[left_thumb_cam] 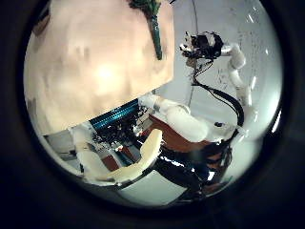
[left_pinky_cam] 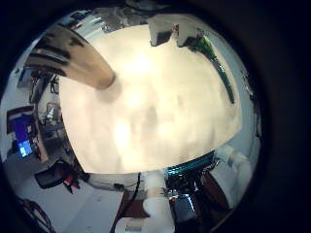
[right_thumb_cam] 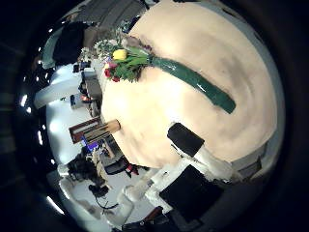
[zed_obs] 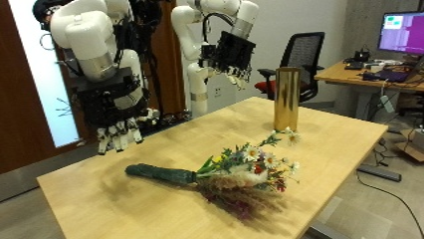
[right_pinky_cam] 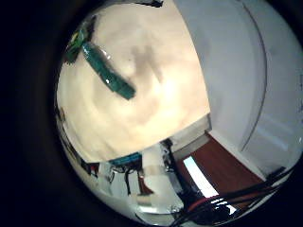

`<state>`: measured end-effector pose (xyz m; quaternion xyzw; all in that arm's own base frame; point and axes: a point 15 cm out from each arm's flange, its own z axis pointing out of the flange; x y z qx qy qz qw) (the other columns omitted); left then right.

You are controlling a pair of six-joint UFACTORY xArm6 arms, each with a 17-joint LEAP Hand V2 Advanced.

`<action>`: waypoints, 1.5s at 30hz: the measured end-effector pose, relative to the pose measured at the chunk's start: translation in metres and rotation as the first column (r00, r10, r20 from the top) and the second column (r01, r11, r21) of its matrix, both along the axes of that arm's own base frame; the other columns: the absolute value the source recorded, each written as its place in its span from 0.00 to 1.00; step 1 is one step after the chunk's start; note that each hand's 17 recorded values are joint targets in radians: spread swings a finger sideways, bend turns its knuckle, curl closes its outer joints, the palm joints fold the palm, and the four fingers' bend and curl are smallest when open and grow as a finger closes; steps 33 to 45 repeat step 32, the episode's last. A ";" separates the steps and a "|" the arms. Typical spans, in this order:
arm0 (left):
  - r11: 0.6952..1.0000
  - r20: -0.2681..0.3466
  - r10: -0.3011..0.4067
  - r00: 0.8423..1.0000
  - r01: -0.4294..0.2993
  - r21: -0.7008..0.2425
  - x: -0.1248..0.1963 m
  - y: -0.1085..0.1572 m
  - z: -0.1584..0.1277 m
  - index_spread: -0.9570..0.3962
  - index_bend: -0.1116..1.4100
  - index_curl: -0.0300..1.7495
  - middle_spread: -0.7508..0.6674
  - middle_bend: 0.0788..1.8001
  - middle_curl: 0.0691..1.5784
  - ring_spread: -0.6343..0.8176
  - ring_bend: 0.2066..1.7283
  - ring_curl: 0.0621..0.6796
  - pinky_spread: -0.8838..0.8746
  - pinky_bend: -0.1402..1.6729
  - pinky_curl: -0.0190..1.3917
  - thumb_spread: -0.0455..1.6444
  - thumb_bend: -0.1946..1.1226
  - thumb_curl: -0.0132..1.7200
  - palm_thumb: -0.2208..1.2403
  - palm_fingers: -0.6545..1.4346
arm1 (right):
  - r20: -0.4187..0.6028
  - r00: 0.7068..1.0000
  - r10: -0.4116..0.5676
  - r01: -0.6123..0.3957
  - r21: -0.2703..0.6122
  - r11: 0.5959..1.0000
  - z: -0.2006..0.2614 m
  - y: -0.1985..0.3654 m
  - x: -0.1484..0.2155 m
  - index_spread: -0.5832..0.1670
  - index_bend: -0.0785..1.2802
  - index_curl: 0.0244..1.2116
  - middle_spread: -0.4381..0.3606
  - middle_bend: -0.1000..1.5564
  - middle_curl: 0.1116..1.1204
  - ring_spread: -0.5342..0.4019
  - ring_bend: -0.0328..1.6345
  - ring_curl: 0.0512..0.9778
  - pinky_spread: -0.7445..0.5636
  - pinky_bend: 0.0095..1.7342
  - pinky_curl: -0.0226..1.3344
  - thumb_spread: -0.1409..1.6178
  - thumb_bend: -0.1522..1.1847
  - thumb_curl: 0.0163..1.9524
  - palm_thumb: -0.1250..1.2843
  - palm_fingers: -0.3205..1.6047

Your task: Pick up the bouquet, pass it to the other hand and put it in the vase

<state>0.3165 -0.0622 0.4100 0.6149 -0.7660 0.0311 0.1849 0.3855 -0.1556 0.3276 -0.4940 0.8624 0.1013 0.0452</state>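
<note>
A bouquet (zed_obs: 236, 177) of mixed flowers with a dark green wrapped stem lies on the wooden table (zed_obs: 119, 199), flowers toward the vase. My left hand (zed_obs: 236, 58) is open, high up behind the table near the vase.
An office chair (zed_obs: 308, 55) and a desk with a monitor (zed_obs: 398, 35) stand beyond the table's far end. The left thumb side palm view shows the stem (left_thumb_cam: 152, 29) on the table and the other arm with its hand (left_thumb_cam: 205, 46).
</note>
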 end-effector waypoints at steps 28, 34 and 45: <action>1.000 -0.014 0.016 1.000 -0.017 -0.019 -0.002 0.004 0.007 0.94 0.19 0.20 0.90 0.06 0.14 0.88 0.12 0.26 0.83 0.23 0.24 0.55 0.12 0.19 0.40 0.33 | -0.040 0.996 -0.078 0.078 0.006 0.997 -0.099 0.019 0.019 0.68 0.17 0.20 0.81 0.27 0.24 0.77 0.38 0.18 0.83 0.32 0.20 0.69 0.10 0.16 0.46 0.28; 1.000 -0.008 0.019 1.000 -0.019 -0.019 -0.001 0.004 0.008 0.94 0.19 0.20 0.90 0.06 0.14 0.88 0.12 0.26 0.83 0.23 0.24 0.55 0.12 0.19 0.40 0.33 | -0.051 0.996 -0.069 0.069 0.011 0.998 -0.104 0.025 0.017 0.68 0.17 0.20 0.80 0.28 0.24 0.77 0.38 0.18 0.83 0.32 0.20 0.69 0.10 0.16 0.46 0.28; 1.000 -0.008 0.019 1.000 -0.019 -0.019 -0.001 0.004 0.008 0.94 0.19 0.20 0.90 0.06 0.14 0.88 0.12 0.26 0.83 0.23 0.24 0.55 0.12 0.19 0.40 0.33 | -0.051 0.996 -0.069 0.069 0.011 0.998 -0.104 0.025 0.017 0.68 0.17 0.20 0.80 0.28 0.24 0.77 0.38 0.18 0.83 0.32 0.20 0.69 0.10 0.16 0.46 0.28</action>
